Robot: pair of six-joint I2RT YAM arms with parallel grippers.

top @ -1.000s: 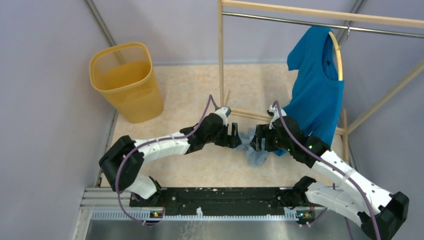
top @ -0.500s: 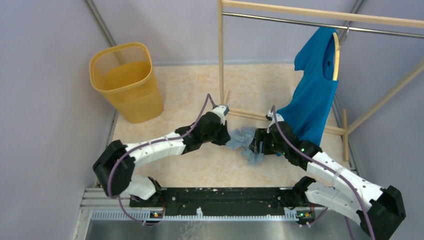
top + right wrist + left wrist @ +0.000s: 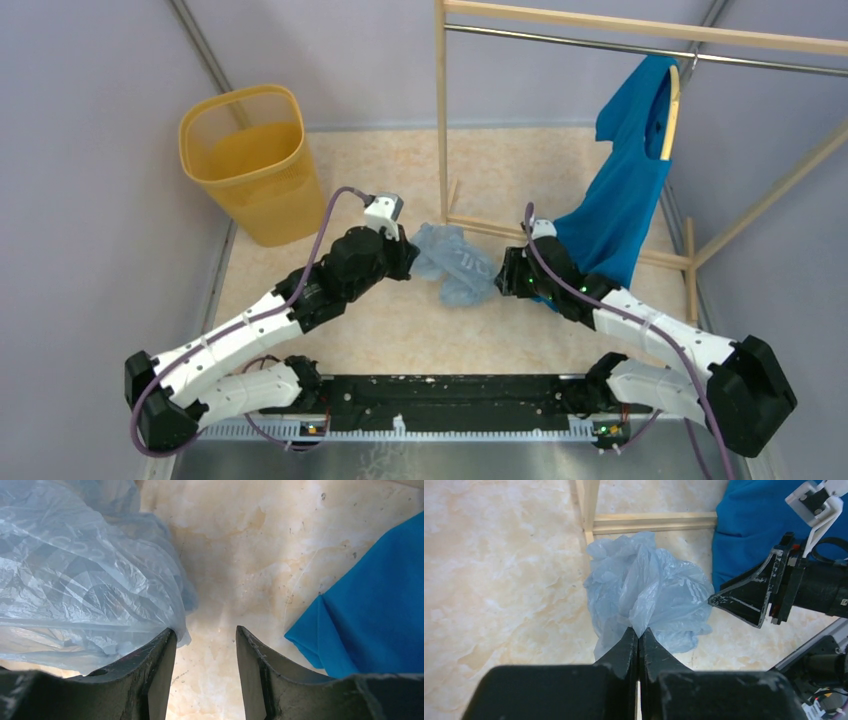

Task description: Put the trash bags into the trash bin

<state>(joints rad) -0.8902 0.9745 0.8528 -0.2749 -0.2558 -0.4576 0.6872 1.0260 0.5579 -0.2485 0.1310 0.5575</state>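
Observation:
A crumpled pale blue trash bag [image 3: 455,262] hangs in the middle of the floor between my two grippers. My left gripper [image 3: 408,255] is shut on a pinch of its film. In the left wrist view the jaws [image 3: 639,630] meet tight on the bag [image 3: 649,592]. My right gripper [image 3: 503,272] stands just right of the bag, open, with bare floor between its fingers. In the right wrist view the bag [image 3: 85,580] drapes against the outer side of the gripper's [image 3: 205,632] left finger. The yellow mesh trash bin [image 3: 270,195] stands upright at the far left.
A wooden clothes rack has its post [image 3: 441,120] and floor bar [image 3: 654,522] just behind the bag. A bright blue shirt [image 3: 625,200] hangs from the rack at the right, its hem close to the right fingers [image 3: 370,615]. Grey walls enclose both sides.
My left gripper shut on the bag and drew back to the left, carrying the bag with it. My right gripper's jaws narrowed and it shifted slightly left. The shirt turned on its hanger.

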